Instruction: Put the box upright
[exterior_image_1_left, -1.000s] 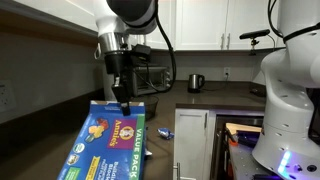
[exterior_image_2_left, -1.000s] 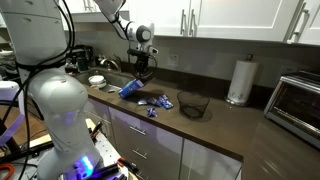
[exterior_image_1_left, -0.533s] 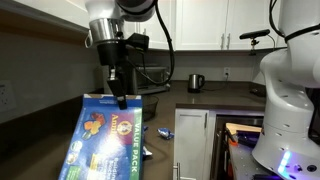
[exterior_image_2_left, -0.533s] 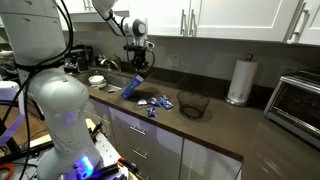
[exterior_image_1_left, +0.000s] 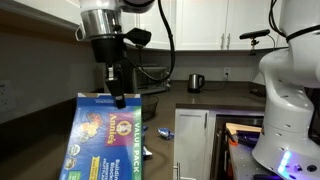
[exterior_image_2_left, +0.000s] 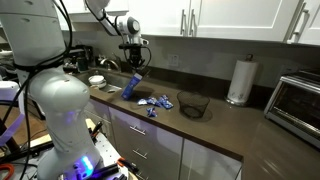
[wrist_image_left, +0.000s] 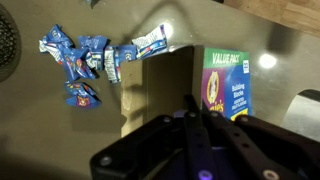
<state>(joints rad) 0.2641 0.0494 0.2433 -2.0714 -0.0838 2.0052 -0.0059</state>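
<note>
The large blue snack box (exterior_image_1_left: 103, 140) stands nearly upright, tilted a little, with its round orange-red picture and yellow and green panels facing the camera. My gripper (exterior_image_1_left: 118, 98) is shut on its top edge. In an exterior view the box (exterior_image_2_left: 131, 87) leans on the dark counter under my gripper (exterior_image_2_left: 136, 68). In the wrist view I look down on the box (wrist_image_left: 226, 85) and its open brown top (wrist_image_left: 160, 95); my fingers (wrist_image_left: 198, 112) close together on the box's edge.
Several small blue snack packets (wrist_image_left: 85, 60) lie on the counter beside the box, also seen in an exterior view (exterior_image_2_left: 153, 101). A black mesh bowl (exterior_image_2_left: 194, 104), a paper towel roll (exterior_image_2_left: 238, 81), a toaster oven (exterior_image_2_left: 298, 100) and a kettle (exterior_image_1_left: 195, 82) stand on the counter.
My gripper has moved up and sideways with the box's top edge in it, and the box has swung from a slanted lean to nearly upright.
</note>
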